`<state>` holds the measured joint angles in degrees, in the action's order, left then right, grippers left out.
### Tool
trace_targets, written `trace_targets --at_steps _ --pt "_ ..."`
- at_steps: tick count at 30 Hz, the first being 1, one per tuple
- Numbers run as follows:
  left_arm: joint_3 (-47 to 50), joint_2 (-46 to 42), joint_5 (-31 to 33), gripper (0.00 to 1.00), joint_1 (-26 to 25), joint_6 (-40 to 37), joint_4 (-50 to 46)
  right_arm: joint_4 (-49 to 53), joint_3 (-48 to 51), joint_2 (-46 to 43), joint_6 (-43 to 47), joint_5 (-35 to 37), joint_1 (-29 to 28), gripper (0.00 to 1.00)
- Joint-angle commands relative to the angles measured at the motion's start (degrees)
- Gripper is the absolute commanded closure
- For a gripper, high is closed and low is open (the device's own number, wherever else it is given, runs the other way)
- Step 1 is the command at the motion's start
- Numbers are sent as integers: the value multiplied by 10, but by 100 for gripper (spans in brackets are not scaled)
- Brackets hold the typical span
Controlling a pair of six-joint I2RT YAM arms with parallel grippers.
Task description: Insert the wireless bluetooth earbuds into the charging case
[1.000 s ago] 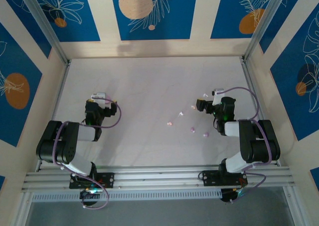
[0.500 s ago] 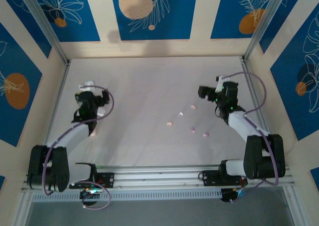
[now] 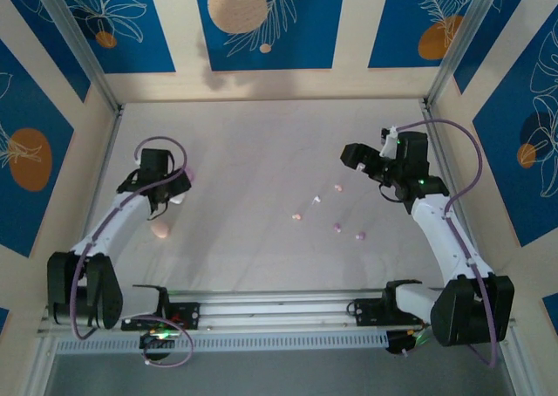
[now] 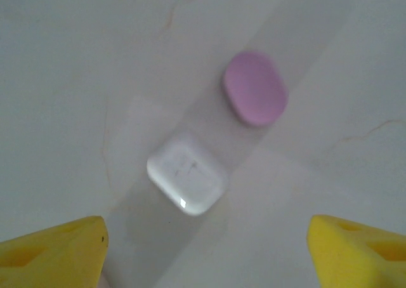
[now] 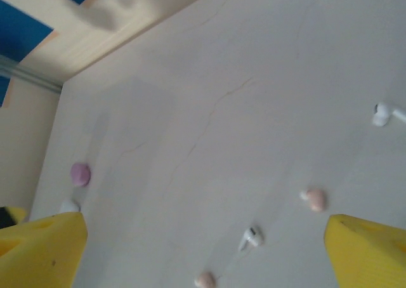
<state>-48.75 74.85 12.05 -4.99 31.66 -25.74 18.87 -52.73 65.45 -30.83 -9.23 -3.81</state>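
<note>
None seated | earbuds (image 3: pixel 337 227) loose centre-right | white case (image 4: pixel 187 181) closed | my left jaws released, right jaws released, empty

Pale table (image 3: pixel 261 143): earbuds (image 3: pixel 337 228) scattered centre-right; white case (image 4: pixel 187 181), lilac case (image 4: pixel 255 88), peach case (image 3: pixel 160 230) left.

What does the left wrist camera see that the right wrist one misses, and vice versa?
Left wrist, not right wrist: the peach case's edge. Right wrist, not left wrist: the right gripper, four loose earbuds, pink and white, plus the wall. Both: the lilac case and white case, close in the left view, tiny in the right.
</note>
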Motion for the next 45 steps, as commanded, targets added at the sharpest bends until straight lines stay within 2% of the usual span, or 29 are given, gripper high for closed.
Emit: trace_targets --at_steps 1,8,12,17,25,34,40,43,45 --pt "-32 38 8 21 6 89 -58 54 -30 -8 -13 -4 -13 4" --pt "-113 154 18 24 7 153 -116 68 -25 -15 -17 -2 -27 3" --pt "-141 195 43 23 8 195 -137 77 -25 -14 -18 3 -31 3" --pt "-167 240 30 22 10 227 -139 82 -27 -15 -17 5 -32 3" --pt "-192 286 21 23 11 259 -133 92 -32 -14 -12 10 -34 3" --pt "-196 318 19 27 18 274 -118 99 -35 -13 -8 11 -34 2" --pt "-190 328 2 38 20 280 -113 101 -34 -11 -10 11 -34 2" --pt "-182 324 -6 51 20 275 -112 102 -32 -10 -11 11 -33 2" --pt "-172 314 -10 52 19 275 -113 105 -31 -10 -11 11 -33 2"
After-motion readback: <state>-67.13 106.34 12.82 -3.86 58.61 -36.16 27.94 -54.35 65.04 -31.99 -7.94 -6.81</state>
